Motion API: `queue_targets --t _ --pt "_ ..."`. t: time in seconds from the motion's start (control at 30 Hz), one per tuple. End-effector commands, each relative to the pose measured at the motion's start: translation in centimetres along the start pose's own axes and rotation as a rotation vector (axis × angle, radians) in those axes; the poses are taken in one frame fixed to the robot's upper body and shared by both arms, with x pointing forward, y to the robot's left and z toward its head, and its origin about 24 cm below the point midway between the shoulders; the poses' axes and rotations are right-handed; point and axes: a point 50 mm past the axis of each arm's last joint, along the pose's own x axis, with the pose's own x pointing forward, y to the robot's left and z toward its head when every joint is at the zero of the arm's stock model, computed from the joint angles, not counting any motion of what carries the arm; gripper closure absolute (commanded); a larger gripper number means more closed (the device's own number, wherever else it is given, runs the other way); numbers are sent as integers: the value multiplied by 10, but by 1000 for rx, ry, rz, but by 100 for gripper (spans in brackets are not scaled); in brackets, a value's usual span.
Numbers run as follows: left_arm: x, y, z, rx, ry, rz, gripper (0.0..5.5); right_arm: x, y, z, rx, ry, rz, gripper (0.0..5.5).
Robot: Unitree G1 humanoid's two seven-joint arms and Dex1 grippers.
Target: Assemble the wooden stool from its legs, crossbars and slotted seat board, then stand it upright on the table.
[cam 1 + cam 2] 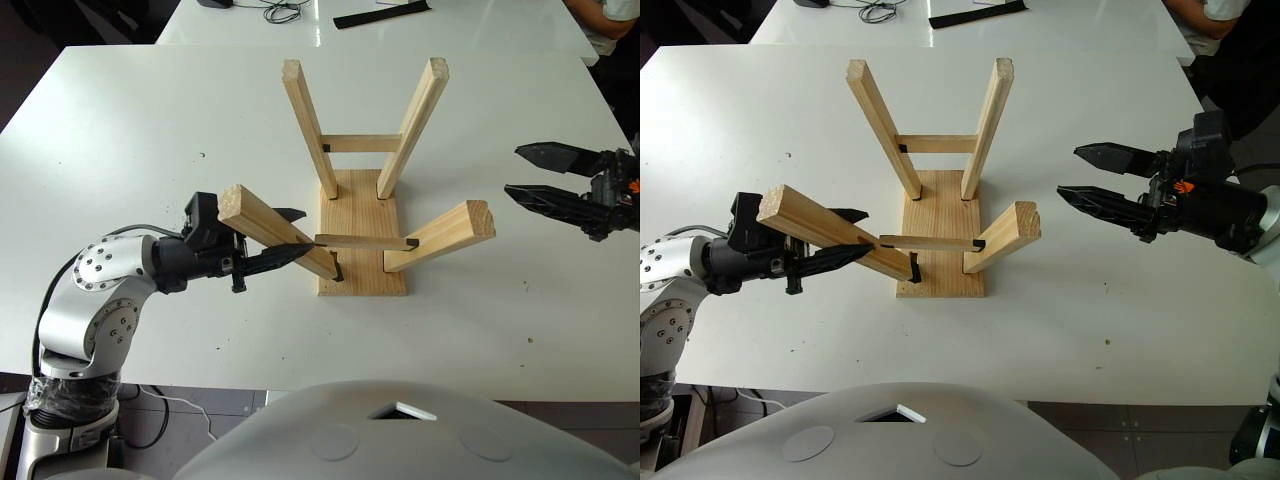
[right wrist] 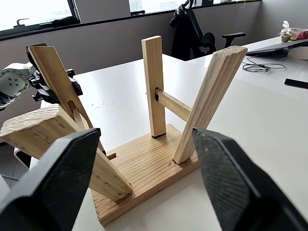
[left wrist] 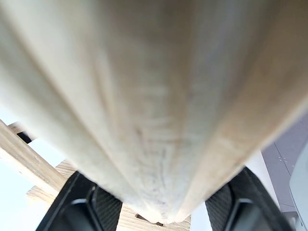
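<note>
The wooden stool stands upside down near the middle of the white table, its slotted seat board (image 1: 360, 205) lying flat. Two far legs (image 1: 308, 125) (image 1: 412, 125) rise from it, joined by a crossbar (image 1: 360, 143). The two near legs (image 1: 262, 222) (image 1: 445, 235) lean outward, with a thin crossbar (image 1: 365, 241) between them. My left gripper (image 1: 300, 232) is shut on the near-left leg (image 3: 154, 110), one finger on each side. My right gripper (image 1: 1070, 170) hovers open and empty to the right of the stool, level with its legs; its pads (image 2: 53, 178) frame the stool.
White tabletop (image 1: 150, 130) spreads left, right and in front of the stool. A second table (image 1: 470, 25) behind carries cables (image 1: 285, 10) and a black strip (image 1: 380, 14). The near table edge runs just below the arms.
</note>
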Motion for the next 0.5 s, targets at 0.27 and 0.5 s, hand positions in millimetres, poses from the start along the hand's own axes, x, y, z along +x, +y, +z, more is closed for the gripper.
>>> queue_targets --t 0.27,0.5 --pt "3 14 -11 163 171 -55 345 2 7 -6 -19 35 -2 201" --pt "1 15 -5 169 165 -65 345 2 9 -6 -27 46 -1 201"
